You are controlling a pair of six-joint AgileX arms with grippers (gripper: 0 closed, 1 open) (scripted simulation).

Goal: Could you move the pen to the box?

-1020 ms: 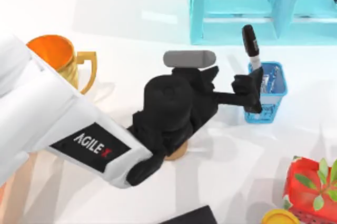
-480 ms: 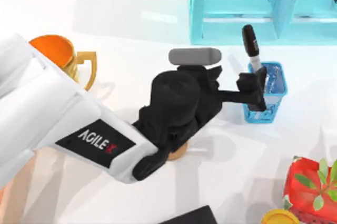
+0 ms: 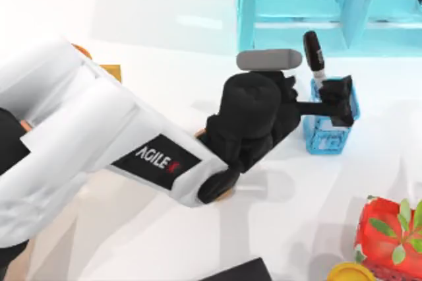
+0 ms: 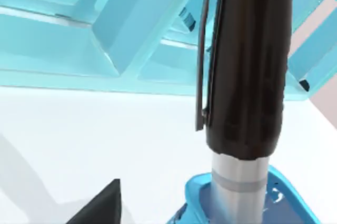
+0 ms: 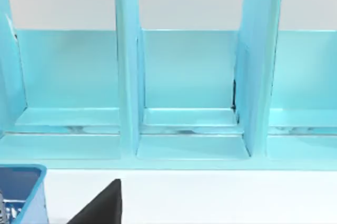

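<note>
Stretching across the white tabletop (image 3: pixel 165 24) from its left edge is the big white left arm (image 3: pixel 99 142). It reaches toward the far right part. At the far edge stands a tall turquoise shelf (image 3: pixel 330 4) with open bays. Near the right front corner sits a red thing with green leaves (image 3: pixel 389 235), and just beside it a small yellow round thing (image 3: pixel 349 272). Behind the arm, near the left edge, a bit of an orange and gold cup (image 3: pixel 109 70) peeks out.

The black left gripper (image 3: pixel 336 99) sits right over a little blue mesh cup (image 3: pixel 326 132), which stands just in front of the shelf. I cannot tell if its fingers are spread or pinching.

The pen (image 3: pixel 314 57) stands in that blue cup, leaning toward the shelf, black cap up. From the left wrist view the pen (image 4: pixel 245 77) is very close, its black cap with a clip on top and its grey barrel going down into the blue cup (image 4: pixel 284 203).

The right wrist view looks at the shelf (image 5: pixel 184 92) and one corner of the blue cup (image 5: pixel 21 192).
</note>
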